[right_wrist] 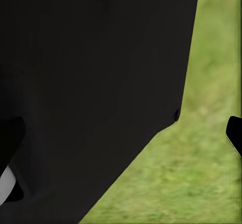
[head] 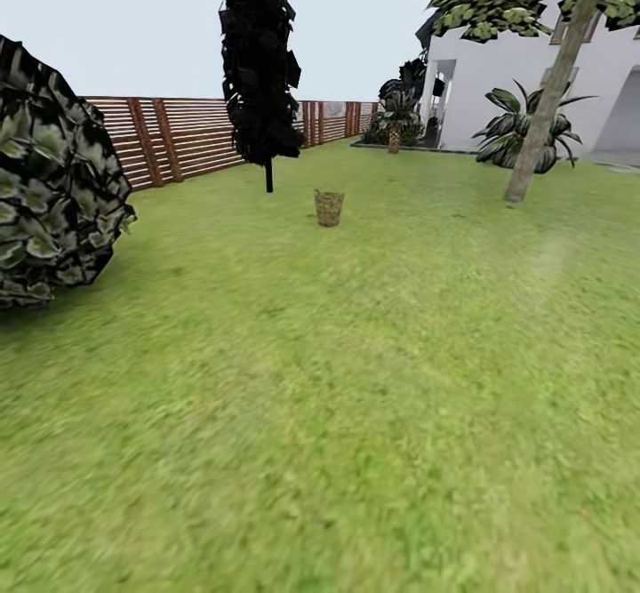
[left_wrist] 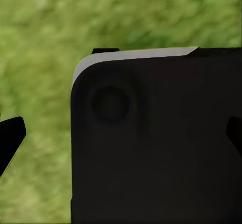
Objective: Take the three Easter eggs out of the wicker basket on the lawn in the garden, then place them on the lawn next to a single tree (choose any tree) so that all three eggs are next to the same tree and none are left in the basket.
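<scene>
**Basket far ahead across open lawn**

Open lawn (head: 356,415) stretches ahead, edged by a slatted fence (head: 187,135) and a shrub (head: 49,184) at left. The wicker basket (head: 329,207) stands upright, far off, near a black conifer (head: 260,60); its contents are too small to see. The tree (head: 544,104) stands right. In the wrist views, dark robot bodywork blocks much; both grippers' fingertips sit wide apart over grass.
</scene>
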Robot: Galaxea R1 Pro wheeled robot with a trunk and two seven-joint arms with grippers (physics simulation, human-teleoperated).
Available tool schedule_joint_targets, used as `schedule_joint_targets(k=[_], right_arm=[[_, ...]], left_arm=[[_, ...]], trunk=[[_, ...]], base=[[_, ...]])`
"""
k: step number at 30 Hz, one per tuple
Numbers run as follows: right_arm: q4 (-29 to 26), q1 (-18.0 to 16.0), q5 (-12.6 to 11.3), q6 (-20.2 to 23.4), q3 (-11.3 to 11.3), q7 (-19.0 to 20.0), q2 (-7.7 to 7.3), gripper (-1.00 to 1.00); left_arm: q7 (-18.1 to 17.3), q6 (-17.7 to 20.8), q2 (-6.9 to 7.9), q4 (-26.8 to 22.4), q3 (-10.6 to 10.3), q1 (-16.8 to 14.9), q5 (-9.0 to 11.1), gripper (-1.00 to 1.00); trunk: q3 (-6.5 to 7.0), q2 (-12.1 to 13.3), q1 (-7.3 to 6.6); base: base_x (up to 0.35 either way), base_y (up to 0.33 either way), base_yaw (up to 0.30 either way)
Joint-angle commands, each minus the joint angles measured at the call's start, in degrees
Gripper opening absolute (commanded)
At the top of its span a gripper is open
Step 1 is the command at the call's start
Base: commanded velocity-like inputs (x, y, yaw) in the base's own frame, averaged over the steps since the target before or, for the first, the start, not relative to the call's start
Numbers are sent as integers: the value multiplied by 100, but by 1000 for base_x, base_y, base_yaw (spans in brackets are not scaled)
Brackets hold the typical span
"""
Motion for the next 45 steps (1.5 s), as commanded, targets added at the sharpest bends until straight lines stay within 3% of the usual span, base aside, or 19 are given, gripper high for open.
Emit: schedule_joint_targets(k=[1,45], right_arm=[[-3,1,-1,-4,-6,4,1,100],[-9,1,-10,-6,2,1,23,100]], left_arm=[[2,-19,0,5,-5,-3,3,100],[2,-19,0,5,-1,-3,5,100]], trunk=[[-4,-2,4],[-4,-2,4]], base=[[341,0,0],[341,0,0]])
